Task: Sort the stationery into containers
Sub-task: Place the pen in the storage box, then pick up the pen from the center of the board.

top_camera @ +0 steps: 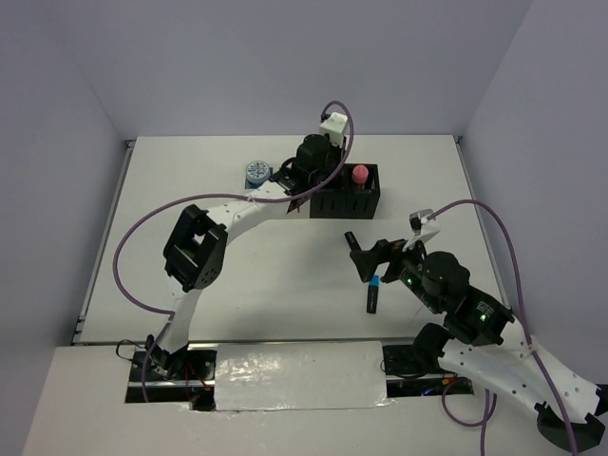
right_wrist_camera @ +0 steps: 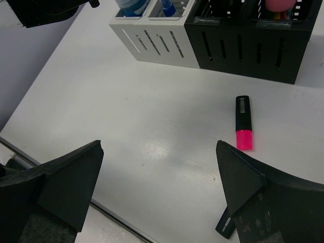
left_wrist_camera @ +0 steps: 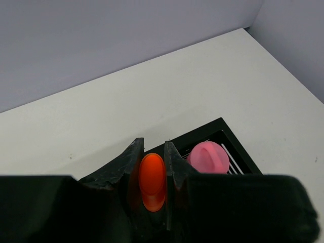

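The left jaws were clamped on the orange-capped highlighter [left_wrist_camera: 152, 182], above the black organiser [right_wrist_camera: 248, 50] and just beside the pink capped cylinder [left_wrist_camera: 208, 158], which stood in one of its compartments. The right jaws stood wide and held nothing above the surface [right_wrist_camera: 152, 111]. The pink-capped highlighter [right_wrist_camera: 243, 121] lay ahead of them, near the black organiser's slotted front.

Procedure for the step in hand, as judged:
1. Centre the highlighter over the compartment next to the cylinder.
2. Keep it upright and lower it inside the rim before opening.
3. Lift straight up, clear of the divider wall.

Limits of view:
- The jaws hid the highlighter's body and the target compartment.
- The white organiser [right_wrist_camera: 152, 45] was cut off at the top edge, so its blue contents could not be identified.
- A blue-capped highlighter [top_camera: 372, 294] lay beside the right arm.
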`<action>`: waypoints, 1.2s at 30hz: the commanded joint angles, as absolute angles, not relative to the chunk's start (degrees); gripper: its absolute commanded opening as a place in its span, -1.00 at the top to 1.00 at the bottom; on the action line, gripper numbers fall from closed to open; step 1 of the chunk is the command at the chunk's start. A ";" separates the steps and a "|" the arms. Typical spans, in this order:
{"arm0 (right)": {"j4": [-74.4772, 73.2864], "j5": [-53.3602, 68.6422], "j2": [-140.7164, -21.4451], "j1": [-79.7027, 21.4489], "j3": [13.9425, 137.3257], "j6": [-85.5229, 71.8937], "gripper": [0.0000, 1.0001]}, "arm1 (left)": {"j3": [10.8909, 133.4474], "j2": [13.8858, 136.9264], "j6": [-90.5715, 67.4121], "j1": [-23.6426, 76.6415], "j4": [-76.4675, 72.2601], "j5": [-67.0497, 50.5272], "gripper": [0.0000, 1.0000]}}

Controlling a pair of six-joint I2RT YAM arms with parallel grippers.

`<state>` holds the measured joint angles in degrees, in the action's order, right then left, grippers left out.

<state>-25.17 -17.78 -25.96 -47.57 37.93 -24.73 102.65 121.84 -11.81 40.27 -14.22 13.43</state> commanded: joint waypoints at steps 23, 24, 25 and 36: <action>-35.68 -21.36 -52.98 -40.08 34.98 -41.83 -0.99 | 96.01 84.31 -28.29 41.57 21.96 21.80 -0.99; -35.86 -21.44 -53.69 -40.08 34.89 -42.10 -0.99 | 93.89 81.94 -28.56 41.49 22.67 19.71 -0.98; -36.03 -20.84 -54.22 -40.08 34.63 -42.36 -0.99 | 91.61 77.65 -28.56 41.57 22.50 17.69 -0.99; -33.66 -13.54 -63.36 -38.67 30.41 -44.65 -0.79 | 77.52 66.62 -31.11 41.66 28.30 10.82 -0.99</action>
